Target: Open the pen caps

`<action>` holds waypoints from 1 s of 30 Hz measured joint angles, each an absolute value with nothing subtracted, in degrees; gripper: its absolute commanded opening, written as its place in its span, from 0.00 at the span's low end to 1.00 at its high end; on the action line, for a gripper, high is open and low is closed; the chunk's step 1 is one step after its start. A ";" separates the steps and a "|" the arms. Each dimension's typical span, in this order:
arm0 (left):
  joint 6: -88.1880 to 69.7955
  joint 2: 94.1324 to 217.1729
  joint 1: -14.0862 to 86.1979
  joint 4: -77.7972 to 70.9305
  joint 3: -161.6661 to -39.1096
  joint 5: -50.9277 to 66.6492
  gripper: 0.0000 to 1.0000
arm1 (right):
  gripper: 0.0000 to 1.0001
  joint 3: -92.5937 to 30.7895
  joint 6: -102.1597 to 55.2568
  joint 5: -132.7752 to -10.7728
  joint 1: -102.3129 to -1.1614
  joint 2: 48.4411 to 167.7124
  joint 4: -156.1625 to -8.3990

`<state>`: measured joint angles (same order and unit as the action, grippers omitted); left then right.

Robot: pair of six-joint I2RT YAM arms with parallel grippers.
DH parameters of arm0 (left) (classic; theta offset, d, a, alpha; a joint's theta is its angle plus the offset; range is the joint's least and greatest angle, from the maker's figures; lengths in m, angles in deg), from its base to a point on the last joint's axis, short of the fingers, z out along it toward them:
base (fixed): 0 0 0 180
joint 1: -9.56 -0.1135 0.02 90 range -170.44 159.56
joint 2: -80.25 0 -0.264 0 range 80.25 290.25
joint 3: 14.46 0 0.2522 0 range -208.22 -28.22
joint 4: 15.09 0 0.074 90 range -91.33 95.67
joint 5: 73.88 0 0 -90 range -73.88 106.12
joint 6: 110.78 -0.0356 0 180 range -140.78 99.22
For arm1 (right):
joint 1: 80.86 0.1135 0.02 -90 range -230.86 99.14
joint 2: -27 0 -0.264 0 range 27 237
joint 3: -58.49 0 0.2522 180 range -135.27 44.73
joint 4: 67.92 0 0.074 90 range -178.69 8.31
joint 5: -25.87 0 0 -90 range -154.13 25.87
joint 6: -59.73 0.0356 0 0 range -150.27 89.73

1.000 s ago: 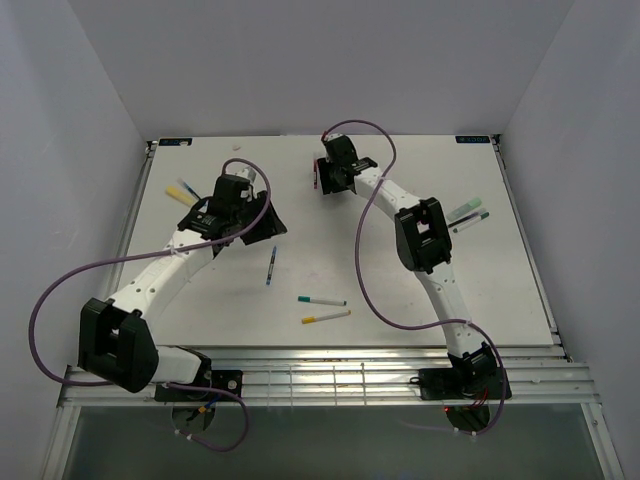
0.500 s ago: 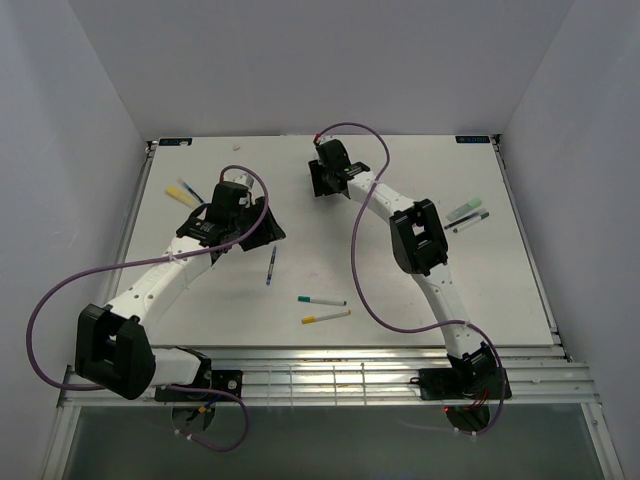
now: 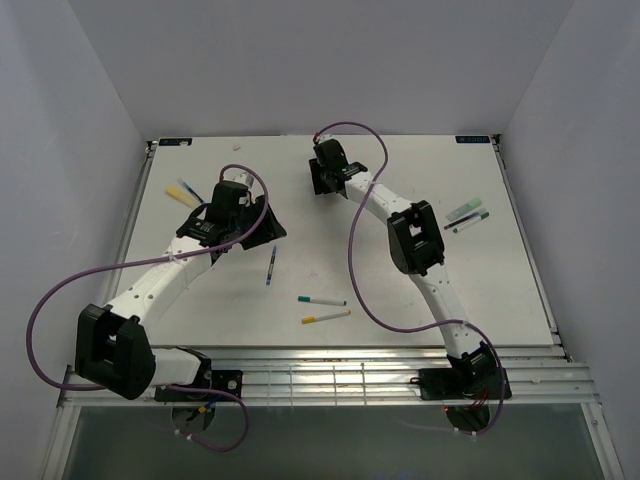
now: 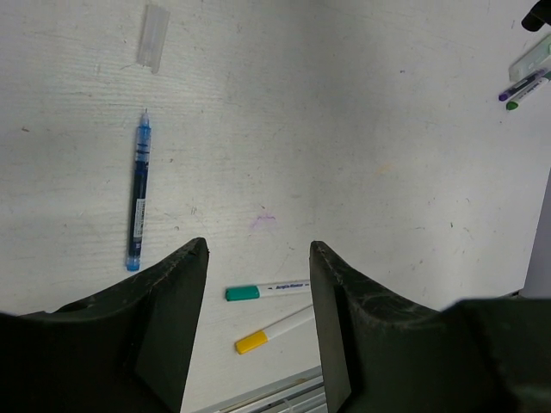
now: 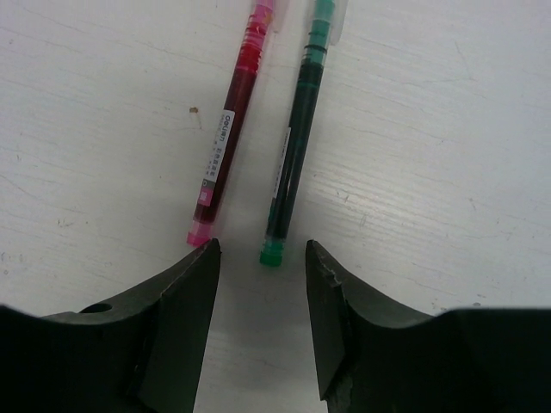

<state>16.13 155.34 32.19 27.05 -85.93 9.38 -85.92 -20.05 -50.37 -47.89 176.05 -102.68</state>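
Your left gripper (image 4: 256, 258) hangs over the white table (image 4: 387, 129) with its two dark fingers spread apart and nothing between them: it grasps no pen. Off to one side of the fingers lies a slim blue pen (image 4: 138, 196), its bare tip pointing away from the gripper. A small clear plastic cap (image 4: 151, 38) lies apart from it, past that tip. In the gap between the fingers you see, down on the table, a slim white pen with a green cap (image 4: 267, 291) and just beside it a slim white pen with a yellow cap (image 4: 274, 329). Both caps are on.

Your right gripper (image 5: 263, 249) is released too, its fingers parted over the far middle of the table. Ahead of it a slim red pen (image 5: 228, 146) and a slim dark pen with green ends (image 5: 293, 146) lie side by side, close but not touching. The dark pen's near green end shows in the gap between the fingertips — whether a finger touches it, you cannot tell. Their far ends run out of view.

From above, a pale-green highlighter and a slim dark pen lie near the table's right side, and a yellow highlighter (image 3: 180, 196) lies near its left edge.
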 measured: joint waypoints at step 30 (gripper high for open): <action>17.79 158.75 31.88 29.65 -93.84 5.12 0.64 | 0.08 -75.82 -15.48 -60.49 -51.72 169.91 -100.54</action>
